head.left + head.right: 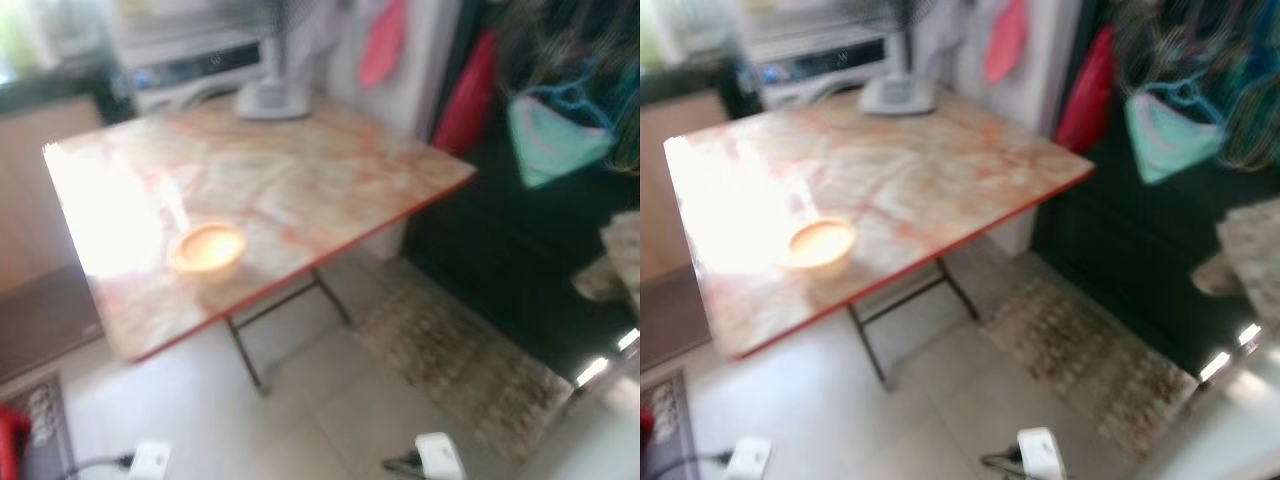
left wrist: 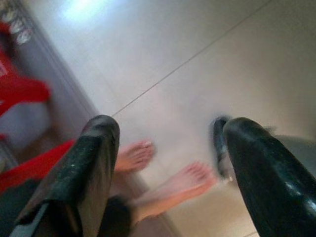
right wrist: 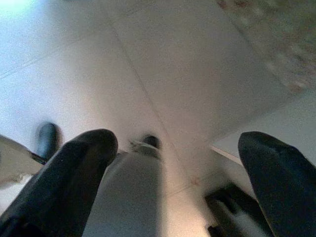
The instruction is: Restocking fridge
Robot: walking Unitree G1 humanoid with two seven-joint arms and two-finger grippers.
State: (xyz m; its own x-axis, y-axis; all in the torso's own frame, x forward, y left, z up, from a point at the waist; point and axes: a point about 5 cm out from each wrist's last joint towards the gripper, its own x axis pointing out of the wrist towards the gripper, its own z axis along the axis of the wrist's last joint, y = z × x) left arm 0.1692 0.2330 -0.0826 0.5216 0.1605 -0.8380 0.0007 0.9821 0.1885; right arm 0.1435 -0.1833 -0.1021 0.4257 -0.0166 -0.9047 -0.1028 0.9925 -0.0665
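Bowl on table; left gripper (over bare feet) and right gripper gape empty.

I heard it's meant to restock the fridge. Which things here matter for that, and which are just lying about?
For the job:
left hand, open
right hand, open
No fridge or groceries visible.

Lying about:
folding table
small bowl
rug
hanging clothes
a person's bare feet

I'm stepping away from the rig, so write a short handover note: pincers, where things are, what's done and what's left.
Left pincer: open, empty, hanging over the tiled floor, a person's bare feet below it.
Right pincer: open, empty, hanging over the floor.
Ahead: folding table with marble-pattern top, holding a small bowl near its front edge and a fan base at the back.
Done: nothing evident.
Left: find the fridge and the stock; the views are blurred.
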